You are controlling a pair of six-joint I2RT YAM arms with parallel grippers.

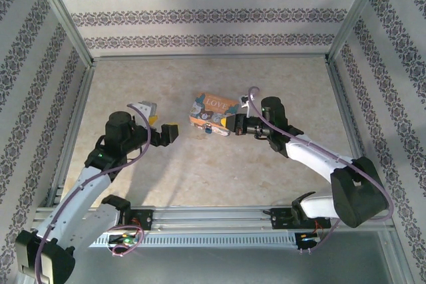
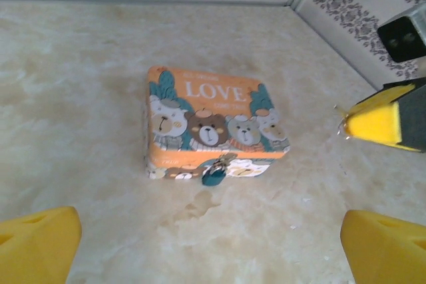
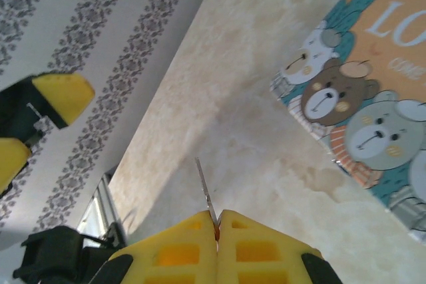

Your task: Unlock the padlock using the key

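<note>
An orange tin box (image 1: 213, 111) lettered "LOVE", with cartoon bears, lies flat mid-table. A small teal padlock (image 2: 213, 175) with a silvery shackle hangs from the clasp on the box's front side (image 1: 208, 131). My right gripper (image 3: 217, 221) is shut on the key (image 3: 205, 187). The thin silvery shaft sticks out past the pads and the key's head is hidden between them. That gripper (image 1: 233, 124) hovers just right of the box, apart from the padlock. My left gripper (image 2: 212, 251) is open and holds nothing. It faces the box's front (image 1: 160, 121) from the left.
The beige marbled tabletop (image 1: 200, 171) is ringed by patterned walls and a metal frame (image 1: 73, 131). In the left wrist view the right gripper's yellow pad (image 2: 383, 121) shows at the right with the key tip poking out. Bare table lies in front of the box.
</note>
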